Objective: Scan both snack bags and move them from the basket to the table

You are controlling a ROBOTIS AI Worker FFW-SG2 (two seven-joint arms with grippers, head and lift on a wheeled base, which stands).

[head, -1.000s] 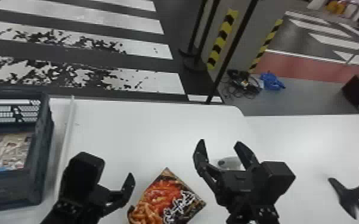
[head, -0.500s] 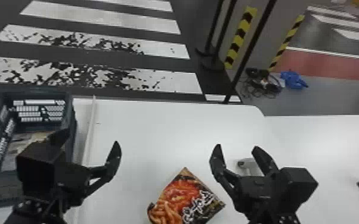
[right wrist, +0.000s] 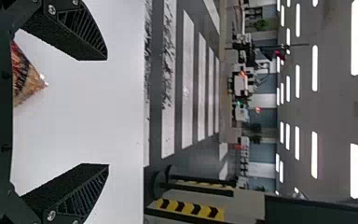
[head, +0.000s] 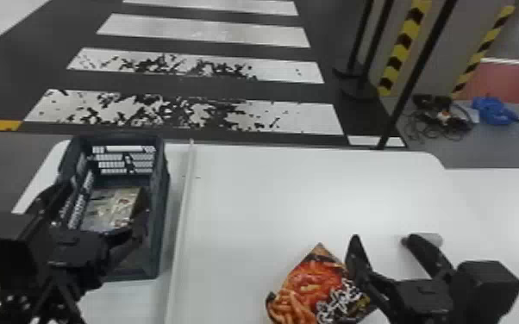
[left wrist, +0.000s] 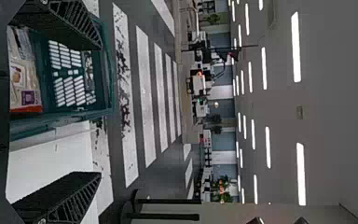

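From here I see a matt plastic basket [head: 163, 185], a smooth, faintly glossy tabletop [head: 271, 194] under it, and a shiny snack bag [head: 306, 280] to its right.

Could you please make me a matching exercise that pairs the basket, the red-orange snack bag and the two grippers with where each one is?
Things:
1. Basket
2. Red-orange snack bag
3. Left gripper
4. Right gripper

Places and states:
A. Fingers open, near the bag on the table
B. Lying on the table, right of the long pale strip
C. Fingers open, at the basket
D. Standing on the table, left of the long pale strip

Right pairs: 1-D, 2-B, 3-C, 4-A
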